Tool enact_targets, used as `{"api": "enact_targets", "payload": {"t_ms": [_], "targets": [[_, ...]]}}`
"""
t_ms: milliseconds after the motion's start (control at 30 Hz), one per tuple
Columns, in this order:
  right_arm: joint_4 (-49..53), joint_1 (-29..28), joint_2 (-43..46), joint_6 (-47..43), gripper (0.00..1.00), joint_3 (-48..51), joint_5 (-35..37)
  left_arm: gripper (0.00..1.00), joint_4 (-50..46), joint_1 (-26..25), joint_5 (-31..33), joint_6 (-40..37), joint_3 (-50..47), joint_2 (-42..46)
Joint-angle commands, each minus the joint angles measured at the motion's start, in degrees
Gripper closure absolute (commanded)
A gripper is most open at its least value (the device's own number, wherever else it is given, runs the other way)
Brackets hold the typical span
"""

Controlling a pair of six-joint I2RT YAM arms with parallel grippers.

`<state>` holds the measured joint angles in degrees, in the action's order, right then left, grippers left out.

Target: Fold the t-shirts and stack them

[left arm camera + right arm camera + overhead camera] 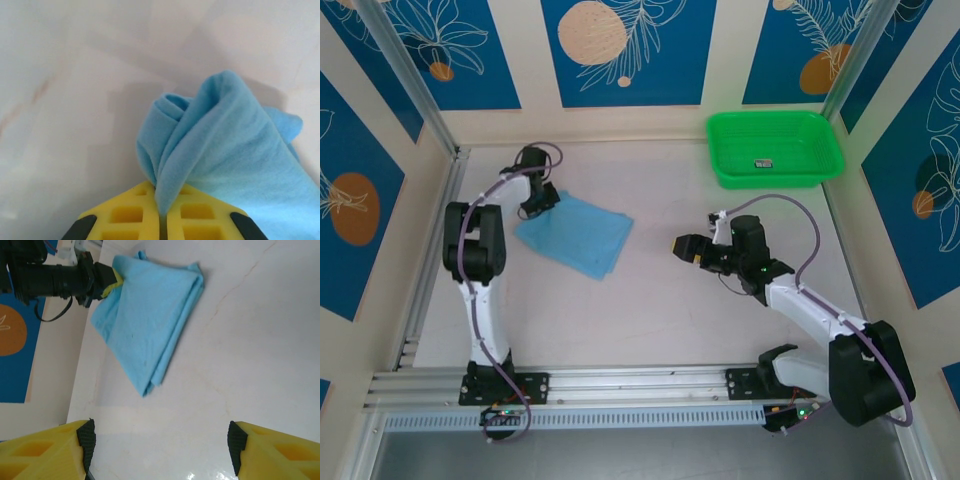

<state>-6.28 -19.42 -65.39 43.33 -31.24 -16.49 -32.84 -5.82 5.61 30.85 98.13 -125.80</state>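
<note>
Seen from above, the folded sky-blue t-shirt (575, 236) lies on the pale table (650, 320), left of centre. The left gripper (538, 203) is at its far-left corner. From that height the shirt looks like a flat slab, and the way the jaws stand is too small to read.

The left wrist camera settles it. The two yellow pads (132, 217) are pressed together with a ridge of blue cloth pinched between them. Above the pinch the fabric bunches into rolled folds and spreads out to the right. The pads are cut off by the bottom edge of the picture, and most of the shirt runs out of frame.

The right wrist camera shows what neither of the others does: the stacked layers along the shirt's folded edges, and the gripped corner pulled up off the table towards the left arm's black wrist (55, 280). A sliver of yellow pad peeks out beside the cloth.

The right gripper (160, 440) has its yellow, black-tipped fingers spread wide at the lower corners of its own view. Only bare table lies between them, and it holds nothing. In the overhead view it sits right of centre, well apart from the shirt and pointing towards it.

A green basket (725, 150) stands at the far right corner. A small dark item (764, 163) lies in it, too small to identify.
</note>
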Motion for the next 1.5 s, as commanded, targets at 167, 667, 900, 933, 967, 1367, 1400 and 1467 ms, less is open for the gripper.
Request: {"api": "enact_targets", "payload": {"t_ms": [167,667,900,933,967,1367,1400,1467], "targets": [[-1.3,0.6,5.3,1.0,0.28,2.3,3.4,0.94,-13.2,7.1,3.4,-11.5,28.4,-16.1],[-4.3,-0.9,5.7,2.4,0.28,4.6,6.3,0.89,-13.4,15.8,2.2,-21.5,53.1,-27.9],[-4.1,-1.1,4.7,1.8,0.28,4.1,6.5,0.86,-9.6,17.7,2.5,-22.8,54.6,-30.2],[-4.2,-1.1,4.6,1.7,0.28,4.1,6.7,0.86,-9.5,18.1,2.8,-22.4,54.6,-30.6],[-4.2,-1.1,4.6,1.7,0.28,4.1,6.8,0.86,-9.2,18.5,2.9,-22.4,54.6,-31.1],[-4.1,-1.1,3.0,0.7,0.28,3.7,7.0,0.41,-5.6,20.2,5.7,-22.4,55.7,-32.1],[-4.2,-1.2,3.0,0.6,0.28,3.6,6.9,0.36,-5.4,20.2,6.3,-22.3,56.3,-31.6],[-4.2,-1.2,3.0,0.6,0.28,3.6,6.8,0.18,-5.4,20.2,8.0,-21.9,56.3,-29.7]]}}
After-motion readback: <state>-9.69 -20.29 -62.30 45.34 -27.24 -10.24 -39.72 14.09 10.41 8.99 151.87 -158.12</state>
